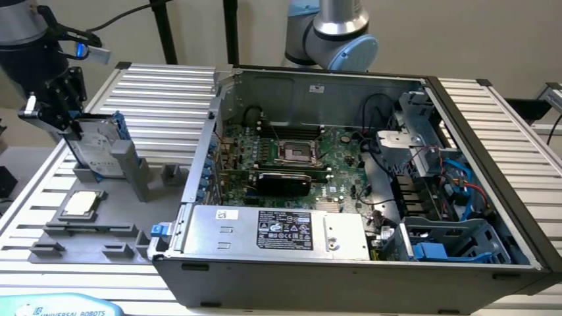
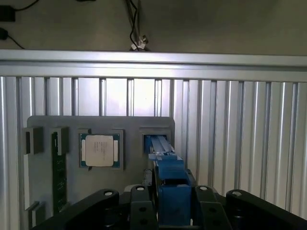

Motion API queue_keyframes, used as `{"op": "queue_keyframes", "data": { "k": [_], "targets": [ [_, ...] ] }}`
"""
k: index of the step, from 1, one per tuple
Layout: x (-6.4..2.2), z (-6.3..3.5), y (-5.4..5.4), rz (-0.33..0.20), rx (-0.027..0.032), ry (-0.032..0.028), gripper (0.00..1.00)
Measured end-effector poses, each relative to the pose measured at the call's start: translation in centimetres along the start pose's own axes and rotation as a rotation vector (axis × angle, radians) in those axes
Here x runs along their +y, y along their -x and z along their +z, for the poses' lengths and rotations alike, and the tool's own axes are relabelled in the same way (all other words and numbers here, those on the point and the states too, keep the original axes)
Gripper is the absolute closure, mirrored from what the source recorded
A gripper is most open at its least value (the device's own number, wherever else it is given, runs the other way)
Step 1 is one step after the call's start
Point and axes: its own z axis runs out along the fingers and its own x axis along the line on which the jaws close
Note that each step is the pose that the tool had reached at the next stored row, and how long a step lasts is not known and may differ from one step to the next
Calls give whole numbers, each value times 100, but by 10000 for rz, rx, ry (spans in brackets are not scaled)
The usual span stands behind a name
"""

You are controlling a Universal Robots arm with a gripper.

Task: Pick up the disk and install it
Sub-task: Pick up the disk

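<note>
My end effector (image 1: 63, 117) sits over the top edge of the disk (image 1: 93, 148), which stands upright in a slot of the grey fixture (image 1: 105, 227) near the surface's (image 1: 167, 99) edge on the exterior view's left, beside the open computer case (image 1: 290, 85). In the wrist view the disk's blue frame runs straight into my end effector (image 2: 172, 207); whether I have it clamped, I cannot tell. A weak or off-centre hold on that thin plastic edge could let the disk tilt, bind in the slot, or slip free.
</note>
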Motion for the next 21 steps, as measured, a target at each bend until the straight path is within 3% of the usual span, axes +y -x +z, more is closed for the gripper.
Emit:
{"op": "queue_keyframes", "data": {
  "k": [21],
  "targets": [
    [5,-2,-85,0,-2,1,67]
  ]
}}
